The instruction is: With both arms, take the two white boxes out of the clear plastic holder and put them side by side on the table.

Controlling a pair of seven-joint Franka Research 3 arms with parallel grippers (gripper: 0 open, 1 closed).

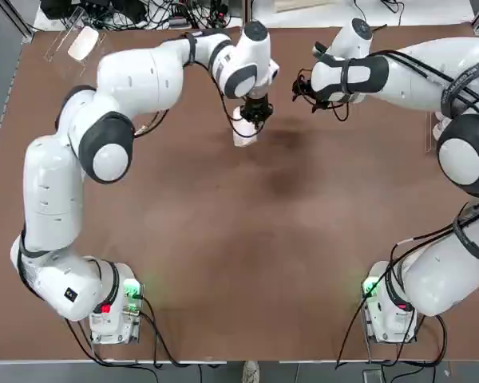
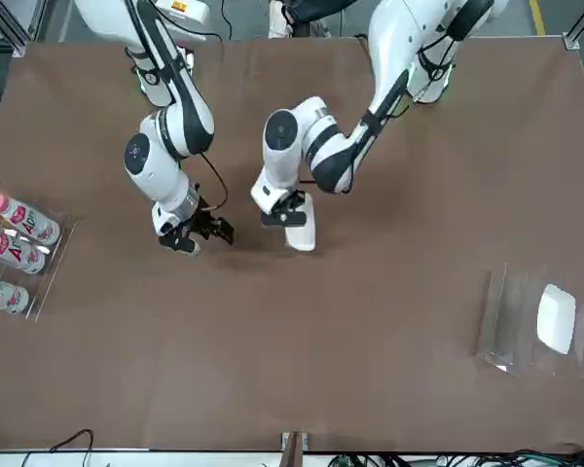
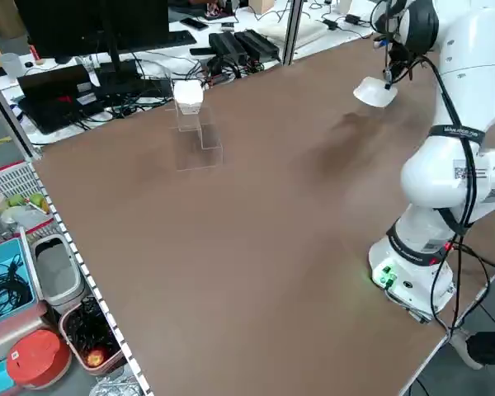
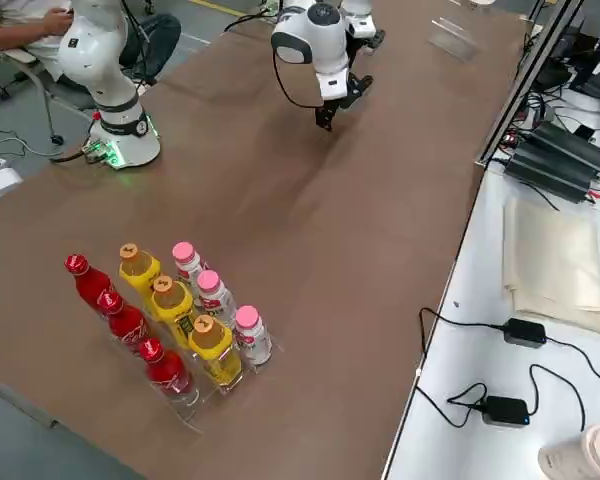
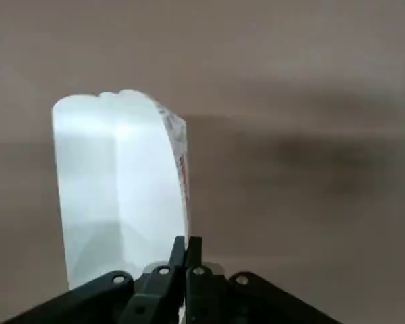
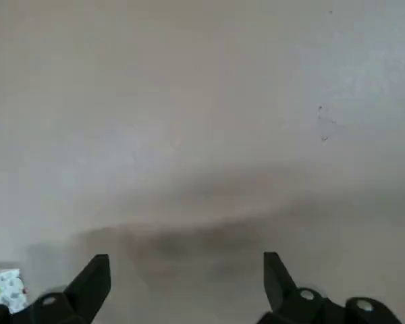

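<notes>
One white box (image 2: 301, 233) hangs clenched in the left claw (image 2: 284, 216) above the brown table (image 2: 370, 321); right claw (image 2: 197, 232) gapes.

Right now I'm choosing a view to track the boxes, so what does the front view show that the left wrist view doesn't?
Only the front view shows the second white box lying in the clear plastic holder, the bottles in their rack, and the open right gripper over bare table. Only the left wrist view shows red print along the held box's edge. Both show the left gripper shut on a white box above the tabletop.
</notes>
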